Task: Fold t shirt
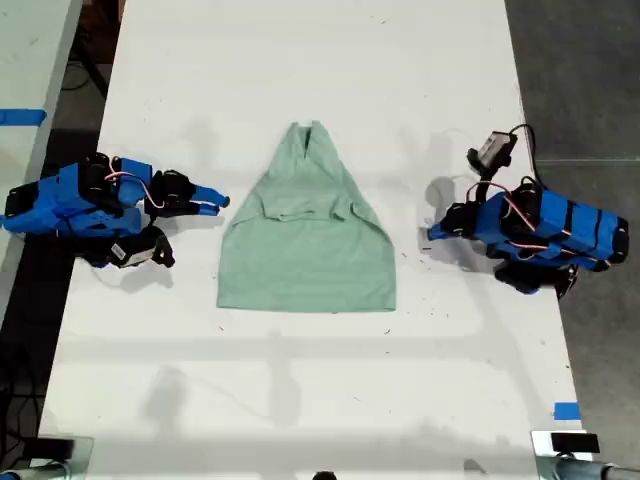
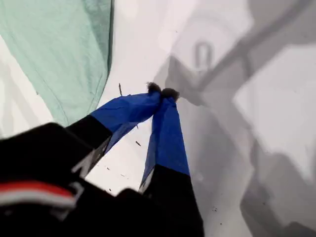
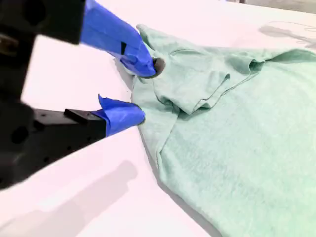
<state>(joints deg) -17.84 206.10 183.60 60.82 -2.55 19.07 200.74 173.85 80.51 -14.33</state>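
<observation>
T shirt point(image 1: 310, 250) flat at mid-table point(image 1: 300, 80), sleeves already turned inward, outline tapering from wide hem to narrow neck. Long axis runs top to bottom of the exterior view; neck toward its top, hem toward its bottom.

Second gripper point(image 3: 140, 94): jaws apart, straddling the folded edge near the tucked sleeve, nothing clamped — likely set to pinch that edge for the next fold. First gripper point(image 2: 162, 92): tips together, empty, resting off the cloth beside the other edge, probably parked clear so the fabric lies undisturbed.
</observation>
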